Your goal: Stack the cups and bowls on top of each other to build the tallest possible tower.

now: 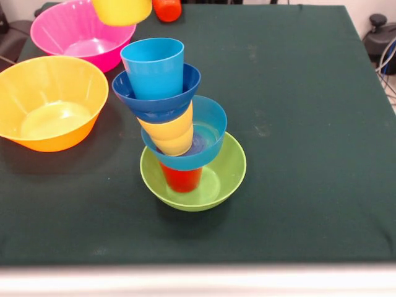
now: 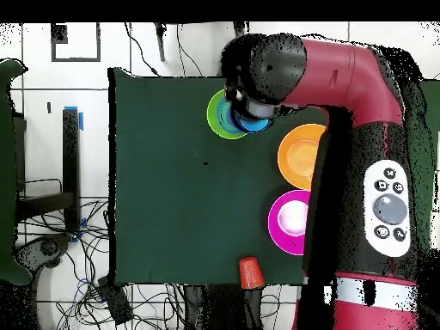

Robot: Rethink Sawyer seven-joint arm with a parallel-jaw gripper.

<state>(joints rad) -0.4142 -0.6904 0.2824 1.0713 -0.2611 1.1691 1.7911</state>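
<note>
The tower leans left at the table's middle. From the bottom it is a green bowl [image 1: 213, 179], a red cup [image 1: 182, 179], a light blue bowl [image 1: 210, 133], a yellow cup [image 1: 170, 133], a dark blue bowl [image 1: 158, 102] and a light blue cup [image 1: 153, 67]. A second yellow cup [image 1: 122, 9] hangs in the air at the top edge, above and left of the tower's top. It is held from above, and the gripper itself is cut off there. In the overhead view the arm [image 2: 266, 69] covers the tower, leaving only parts of the green bowl, both blue bowls and the light blue cup showing.
A pink bowl [image 1: 74, 34] and a yellow-orange bowl [image 1: 49, 102] stand left of the tower. An orange cup [image 1: 167, 9] stands at the far edge. In the overhead view these are the pink bowl [image 2: 288, 222], the yellow-orange bowl [image 2: 301, 155] and the orange cup [image 2: 250, 272].
</note>
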